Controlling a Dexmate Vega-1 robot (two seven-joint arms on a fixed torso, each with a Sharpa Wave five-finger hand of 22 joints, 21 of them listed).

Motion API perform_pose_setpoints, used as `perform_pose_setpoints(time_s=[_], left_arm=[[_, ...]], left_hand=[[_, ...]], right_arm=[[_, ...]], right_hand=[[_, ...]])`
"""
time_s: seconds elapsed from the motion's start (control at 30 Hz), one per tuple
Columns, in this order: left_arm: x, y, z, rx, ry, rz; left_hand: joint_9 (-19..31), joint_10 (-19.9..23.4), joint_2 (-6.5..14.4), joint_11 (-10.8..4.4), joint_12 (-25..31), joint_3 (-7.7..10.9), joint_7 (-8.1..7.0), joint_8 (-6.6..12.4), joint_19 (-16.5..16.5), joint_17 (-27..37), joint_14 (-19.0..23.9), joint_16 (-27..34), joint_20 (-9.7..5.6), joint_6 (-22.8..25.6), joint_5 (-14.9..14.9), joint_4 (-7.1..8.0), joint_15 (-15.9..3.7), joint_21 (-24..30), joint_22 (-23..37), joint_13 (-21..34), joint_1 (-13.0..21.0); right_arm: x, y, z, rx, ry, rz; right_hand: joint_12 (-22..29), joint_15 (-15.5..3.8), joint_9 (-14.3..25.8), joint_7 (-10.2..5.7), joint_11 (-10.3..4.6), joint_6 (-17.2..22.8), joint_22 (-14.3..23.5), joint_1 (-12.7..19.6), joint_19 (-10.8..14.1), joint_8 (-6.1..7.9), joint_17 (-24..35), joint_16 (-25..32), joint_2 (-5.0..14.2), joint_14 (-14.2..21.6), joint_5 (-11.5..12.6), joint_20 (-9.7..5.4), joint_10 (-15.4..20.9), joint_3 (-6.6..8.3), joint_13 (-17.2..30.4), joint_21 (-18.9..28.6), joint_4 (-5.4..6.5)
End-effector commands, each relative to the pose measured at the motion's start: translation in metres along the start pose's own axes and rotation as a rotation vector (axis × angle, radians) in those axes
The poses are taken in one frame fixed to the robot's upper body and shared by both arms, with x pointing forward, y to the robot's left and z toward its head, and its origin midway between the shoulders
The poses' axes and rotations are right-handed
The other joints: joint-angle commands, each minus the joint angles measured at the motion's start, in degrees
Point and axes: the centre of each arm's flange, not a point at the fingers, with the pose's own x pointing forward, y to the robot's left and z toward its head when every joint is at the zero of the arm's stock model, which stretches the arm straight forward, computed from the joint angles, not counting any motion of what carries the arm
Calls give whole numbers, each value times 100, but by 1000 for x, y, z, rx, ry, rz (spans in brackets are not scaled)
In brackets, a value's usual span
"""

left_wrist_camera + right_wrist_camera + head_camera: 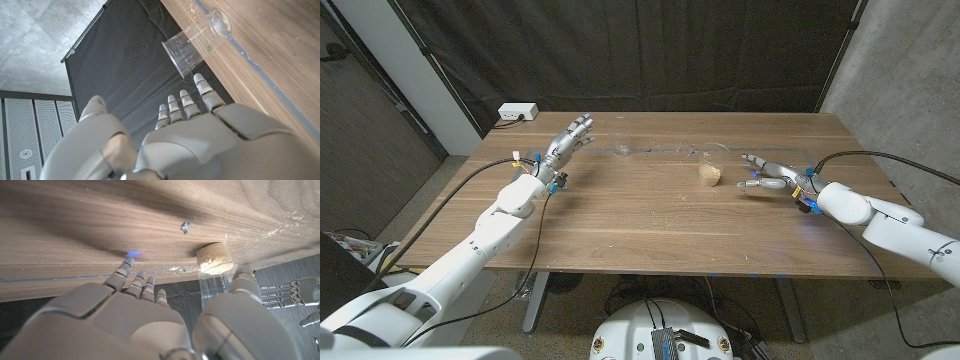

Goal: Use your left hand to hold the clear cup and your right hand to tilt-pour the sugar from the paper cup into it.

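- Your left robot hand (568, 140) is hovering over the far left part of the brown wooden bench (620, 220), its fingers (186, 104) stretched out and apart, gripping nothing.
- The clear plastic cup (622, 148) is standing upright near the far edge of the bench, just right of your left robot hand and apart from it; the left wrist view is showing the fingertips short of the cup, not touching.
- Your right robot hand (767, 176) is sitting low over the right part of the bench, fingers spread and pointing left, holding nothing.
- The other clear plastic cup, with a tan filling, is sitting near the middle of the bench, just left of your right robot hand, with a gap between them.
- In the right wrist view this cup is showing a grainy pale filling in its bottom.
- A white power strip (517, 112) is sitting at the far left corner of the bench.
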Motion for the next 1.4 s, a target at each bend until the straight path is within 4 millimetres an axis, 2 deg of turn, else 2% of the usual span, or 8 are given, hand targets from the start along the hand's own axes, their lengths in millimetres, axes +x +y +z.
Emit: perform_pose_setpoints(time_s=[0.03, 0.63, 0.77, 0.93, 1.4], left_arm=[[0, 9, -6, -9, 1, 1], [1, 28, -13, -9, 7, -14], [3, 31, -12, -7, 4, -20], [3, 33, -13, -5, 7, -28], [4, 38, -16, -10, 6, -34]], left_hand=[[21, 39, -14, 8, 31, -21, -3, 33, 33, 31, 26, 25, -33, 33, 59, -10, -243, 23, 31, 9, 11], [28, 33, -10, -2, 28, -33, -3, 34, 40, 31, 22, 23, -31, 40, 82, -9, -243, 28, 34, 20, 22], [29, 33, -9, -1, 27, -35, 2, 34, 37, 31, 18, 21, -34, 40, 86, -9, -241, 28, 35, 21, 24], [30, 34, -7, 2, 27, -38, 10, 38, 37, 31, 18, 21, -38, 51, 92, -9, -241, 29, 36, 24, 27], [35, 32, -6, -2, 26, -48, 12, 36, 39, 31, 18, 21, -39, 51, 108, -9, -233, 32, 38, 32, 35]], right_arm=[[16, 0, 20, 24, -23, 17], [42, 13, 39, 95, -45, -11], [46, 15, 40, 137, -53, -14], [51, 17, 42, 176, -63, -16], [54, 30, 60, 250, -85, -25]], right_hand=[[17, -198, 26, -3, 37, 13, 28, 20, 14, 27, 19, 25, 6, 7, 41, 47, 7, -28, 24, 8, 14], [46, -173, 29, 17, 60, 71, 30, 39, 1, 58, 20, 36, 32, 15, 61, 74, 45, -51, 36, 13, 33], [10, -25, 30, 21, 164, -2, 28, 79, -25, 36, 15, 16, 13, -47, 80, 168, -81, -87, 45, 11, 28], [-5, 7, 30, 141, 227, -92, 25, 75, -53, 8, 15, 12, -44, -83, 85, 252, -149, -152, 50, 5, 29], [40, 58, 35, 191, 282, -90, 23, 80, -34, 24, 16, 47, -69, -18, 98, 276, -80, -220, 64, 19, 32]])
